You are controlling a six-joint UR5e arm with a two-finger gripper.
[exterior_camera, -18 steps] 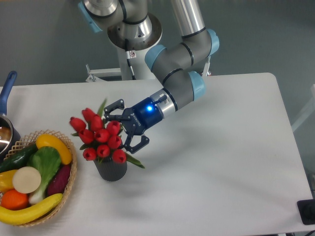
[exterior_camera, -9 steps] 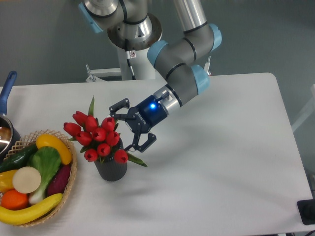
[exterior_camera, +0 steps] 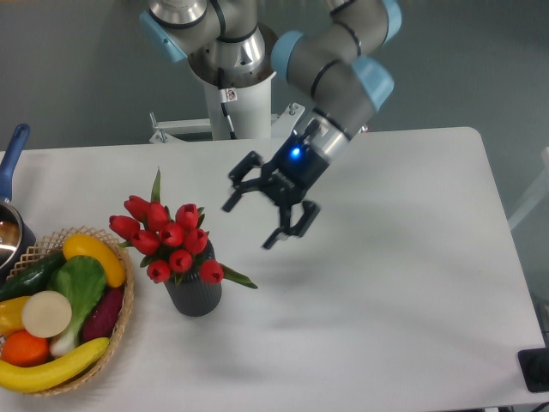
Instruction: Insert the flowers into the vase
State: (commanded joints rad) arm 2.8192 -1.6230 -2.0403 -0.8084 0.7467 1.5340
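Bunch of red tulip flowers [exterior_camera: 169, 239] seated in short ribbed dark grey vase [exterior_camera: 194, 293]; insertion judged complete. Black two-finger gripper [exterior_camera: 256, 221] spread wide, empty, above and right of bouquet. Next: retreat only.

We see an evenly lit, fairly bright scene with soft overhead light. The white surface [exterior_camera: 386, 283] shows faint, diffuse shadows near the vase [exterior_camera: 194, 296] and below the tool [exterior_camera: 264, 221], which looks slightly motion-blurred. A blue lamp glows on its wrist. Focus elsewhere is reasonably sharp, without glare.
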